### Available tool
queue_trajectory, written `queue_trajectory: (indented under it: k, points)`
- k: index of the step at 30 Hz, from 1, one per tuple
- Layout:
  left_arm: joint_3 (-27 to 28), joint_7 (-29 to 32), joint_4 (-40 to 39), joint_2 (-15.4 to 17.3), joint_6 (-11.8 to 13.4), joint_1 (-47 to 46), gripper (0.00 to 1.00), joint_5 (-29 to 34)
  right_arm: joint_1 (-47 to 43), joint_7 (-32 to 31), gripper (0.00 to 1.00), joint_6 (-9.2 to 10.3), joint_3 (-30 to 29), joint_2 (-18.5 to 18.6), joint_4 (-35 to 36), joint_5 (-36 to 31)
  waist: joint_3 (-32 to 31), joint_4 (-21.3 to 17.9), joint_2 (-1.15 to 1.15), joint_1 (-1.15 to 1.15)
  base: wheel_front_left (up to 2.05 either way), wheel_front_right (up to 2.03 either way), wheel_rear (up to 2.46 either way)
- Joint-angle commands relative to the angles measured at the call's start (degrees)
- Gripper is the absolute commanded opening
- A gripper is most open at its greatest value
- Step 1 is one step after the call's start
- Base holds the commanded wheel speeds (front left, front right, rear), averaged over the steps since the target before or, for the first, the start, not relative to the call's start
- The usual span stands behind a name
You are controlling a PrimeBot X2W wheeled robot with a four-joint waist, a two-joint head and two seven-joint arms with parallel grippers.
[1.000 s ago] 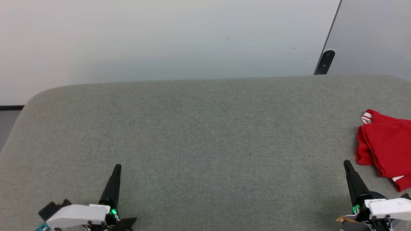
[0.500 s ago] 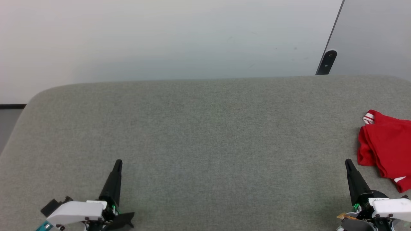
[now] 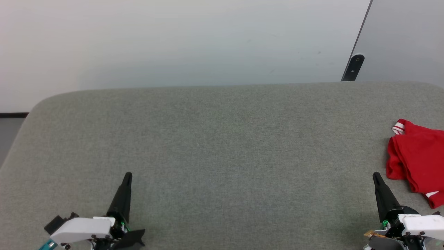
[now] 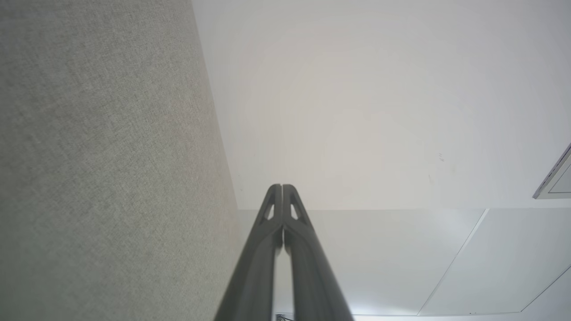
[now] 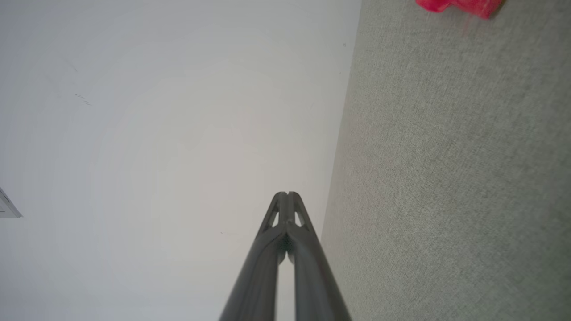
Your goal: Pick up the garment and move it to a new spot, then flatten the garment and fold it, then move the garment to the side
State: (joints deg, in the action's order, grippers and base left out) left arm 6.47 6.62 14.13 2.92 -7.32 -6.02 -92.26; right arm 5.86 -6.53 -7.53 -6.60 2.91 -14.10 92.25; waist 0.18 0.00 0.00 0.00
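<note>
Garment (image 3: 418,156), bright red and bunched into soft folds, at 3 o'clock in the head view, lying on the grey fabric surface (image 3: 222,146) and cut off by the picture's edge. White-and-red striped trim band (image 3: 398,127) at its 11 o'clock corner; a sliver of white at its 5 o'clock end. Touched by neither arm.

Right gripper (image 3: 375,175) at 5 o'clock in the head view, its two dark fingers pressed together into one point, gripping nothing, aimed toward 12 o'clock. Near it, at its 1 o'clock, the garment's closest fold, apart from the tip, with bare grey fabric between. From the right wrist: fingers closed tip to tip, the garment (image 5: 459,5) a red scrap at 1 o'clock against the top edge, the fabric surface on the 3 o'clock side.

Left gripper (image 3: 127,175) at 7 o'clock in the head view, likewise shut to a single point and empty, aimed toward 12 o'clock, well apart from the garment across a wide stretch of the surface. From the left wrist: fingers closed tip to tip, the fabric surface on the 9 o'clock side.

Beyond the surface's rounded far edge, at 12 o'clock, a pale wall (image 3: 173,41). At 1 to 2 o'clock, a grey panel (image 3: 406,34) with a small dark fitting (image 3: 353,66) at its slanted edge, just behind the surface. At 9 o'clock, a thin dark strip (image 3: 12,115) low on the wall.
</note>
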Motion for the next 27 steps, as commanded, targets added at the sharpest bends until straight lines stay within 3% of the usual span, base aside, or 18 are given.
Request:
queue_trajectory:
  k: [1,27]
  points:
    - [0.2,0.1,0.1,-0.1,-0.4,-0.6,0.0,-0.3,0.7,0.0,0.0,0.08,0.0,-0.1,-0.1,0.3,0.0,0.0,0.0,0.0,0.0,0.0,0.0]
    - [0.1,0.0,0.1,-0.1,-0.4,-0.6,0.0,-0.3,0.7,0.1,0.0,0.08,0.0,-0.1,-0.1,0.3,0.0,0.0,0.0,0.0,0.0,0.0,0.0]
